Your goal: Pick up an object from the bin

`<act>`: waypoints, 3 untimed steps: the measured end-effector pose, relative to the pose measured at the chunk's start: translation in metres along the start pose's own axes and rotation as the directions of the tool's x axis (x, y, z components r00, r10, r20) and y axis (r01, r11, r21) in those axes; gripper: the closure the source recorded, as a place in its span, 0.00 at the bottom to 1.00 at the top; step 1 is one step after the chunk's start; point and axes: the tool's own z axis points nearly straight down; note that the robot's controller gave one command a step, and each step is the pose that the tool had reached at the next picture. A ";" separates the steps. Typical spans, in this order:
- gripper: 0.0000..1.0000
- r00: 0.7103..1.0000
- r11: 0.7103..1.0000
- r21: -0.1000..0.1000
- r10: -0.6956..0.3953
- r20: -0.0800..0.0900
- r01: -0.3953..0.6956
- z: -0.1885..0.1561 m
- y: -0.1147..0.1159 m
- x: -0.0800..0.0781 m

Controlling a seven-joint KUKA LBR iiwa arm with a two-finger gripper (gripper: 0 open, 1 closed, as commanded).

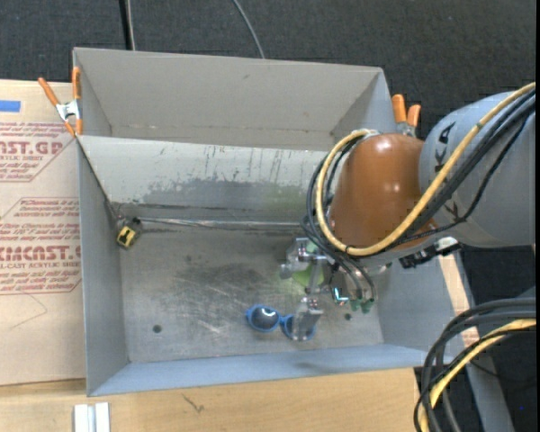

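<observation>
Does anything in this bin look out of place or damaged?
Nothing looks damaged or spilled. A small yellow-and-black thing lies alone by the bin's left wall, far from the blue thing beside the end effector.

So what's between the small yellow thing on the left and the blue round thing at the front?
Nothing: in the camera view, the stretch from the small yellow thing to the blue round thing is bare, scuffed bin floor.
</observation>
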 end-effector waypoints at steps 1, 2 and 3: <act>0.00 0.993 0.993 0.001 -0.115 0.011 0.115 0.078 -0.010 -0.008; 1.00 0.993 0.993 0.001 -0.114 0.009 0.114 0.076 -0.010 -0.007; 1.00 0.987 0.988 0.004 -0.157 0.018 0.157 -0.077 -0.028 -0.025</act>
